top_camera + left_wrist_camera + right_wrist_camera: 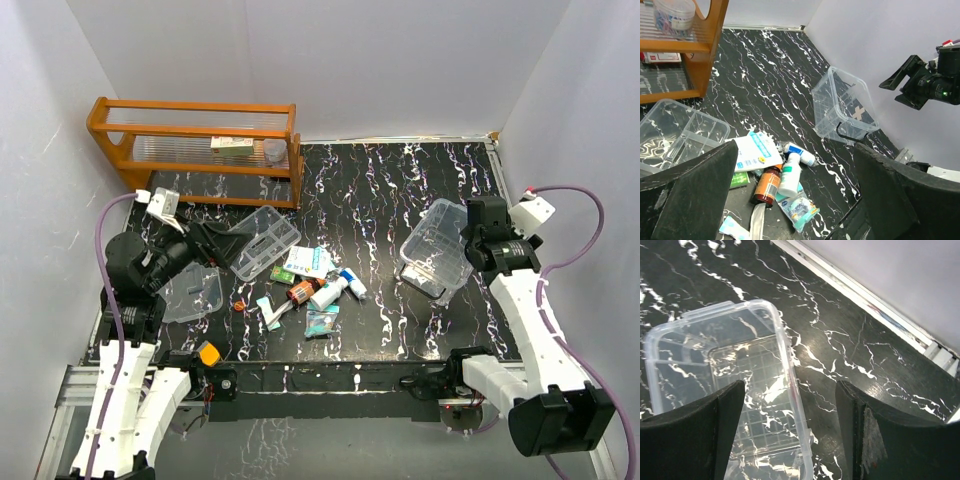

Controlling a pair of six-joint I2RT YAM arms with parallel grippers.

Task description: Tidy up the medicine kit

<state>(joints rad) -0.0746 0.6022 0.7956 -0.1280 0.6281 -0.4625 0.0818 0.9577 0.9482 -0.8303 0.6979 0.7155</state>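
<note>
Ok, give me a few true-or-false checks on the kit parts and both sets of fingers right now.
1. The clear box is empty. True.
2. The tray insert sits inside the box. False: it lies out near the orange rack, apart from the box.
3. The left fingers are shut on the brown bottle. False: they are open and hold nothing; the bottle lies untouched.
4. The right fingers stand open over the box's rim. True.

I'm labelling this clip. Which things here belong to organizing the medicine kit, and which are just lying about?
For the job: clear box; divided tray insert; flat lid; pile of bottles and packets.

Lying about: orange wooden rack, with the small carton and jar on it.
</note>
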